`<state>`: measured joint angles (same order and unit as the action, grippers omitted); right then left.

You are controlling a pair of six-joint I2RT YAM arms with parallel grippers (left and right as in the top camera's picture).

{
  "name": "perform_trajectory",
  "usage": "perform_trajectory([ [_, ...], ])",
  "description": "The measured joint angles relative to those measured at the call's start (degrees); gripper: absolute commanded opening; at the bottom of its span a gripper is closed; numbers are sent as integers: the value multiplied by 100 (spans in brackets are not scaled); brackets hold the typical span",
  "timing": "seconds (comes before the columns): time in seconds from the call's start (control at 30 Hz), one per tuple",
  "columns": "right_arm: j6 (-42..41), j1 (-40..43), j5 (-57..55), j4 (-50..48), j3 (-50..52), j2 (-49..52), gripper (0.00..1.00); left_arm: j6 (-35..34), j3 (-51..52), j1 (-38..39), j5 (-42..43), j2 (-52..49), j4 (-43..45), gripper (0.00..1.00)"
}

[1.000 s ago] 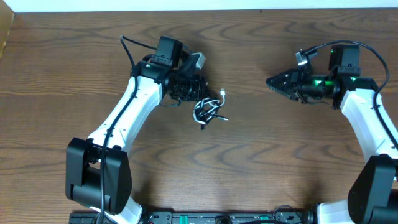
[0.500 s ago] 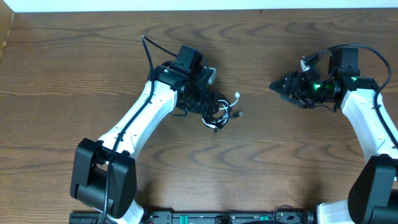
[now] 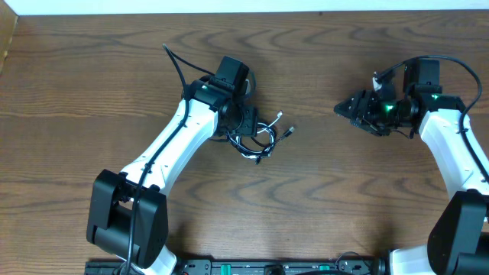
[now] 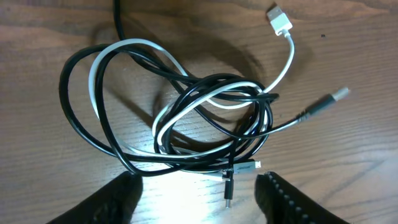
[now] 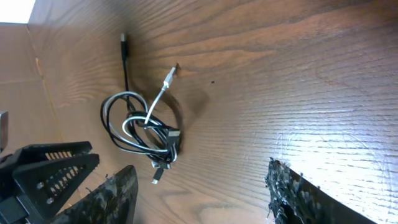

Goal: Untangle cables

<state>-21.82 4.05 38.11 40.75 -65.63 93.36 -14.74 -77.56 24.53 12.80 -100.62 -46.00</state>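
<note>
Black cable point(image 4: 260, 124), white cable point(image 4: 290, 57) knotted, crossings unclear; left gripper point(image 4: 199, 193), right gripper point(image 5: 199, 186) spread.

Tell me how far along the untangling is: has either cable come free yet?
Nothing looks done: the white cable and black cable lie wound through each other in one bundle on the table. In hand: nothing gripped; the left tool hangs open over the bundle, the right tool is open, well off to the side. Left: grip each cable and draw the loops apart.
</note>
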Motion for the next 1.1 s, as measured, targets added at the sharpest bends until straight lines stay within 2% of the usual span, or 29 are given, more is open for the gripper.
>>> perform_trajectory([
  [0.27, 66, 0, -63, 17, 0, 0, 64, 1659, 0, 87, -31, -699, 146, 58],
  [0.4, 111, 0, -66, 15, 0, 0, 64, 2317, 0, 87, -376, -986, 350, 58],
  [0.53, 149, 0, -66, 17, 0, 0, 64, 2542, 0, 87, -767, -1082, 691, 54],
  [0.67, 151, 0, -66, 17, 0, 0, 64, 2638, 0, 87, -680, -1250, 940, 50],
  [0.77, 153, 0, -66, 22, 0, 0, 64, 2684, 0, 87, -560, -1453, 933, 37],
  [0.87, 153, 0, -66, 24, 0, 0, 64, 2684, 0, 87, -457, -1567, 914, 8],
  [1.03, 162, -2, -57, 33, 0, 0, 61, 2629, -24, 92, -411, -1567, 800, 7],
  [1.1, 192, -11, 0, 15, 0, 0, 59, 2479, -168, 92, -404, -1545, 470, 7],
])
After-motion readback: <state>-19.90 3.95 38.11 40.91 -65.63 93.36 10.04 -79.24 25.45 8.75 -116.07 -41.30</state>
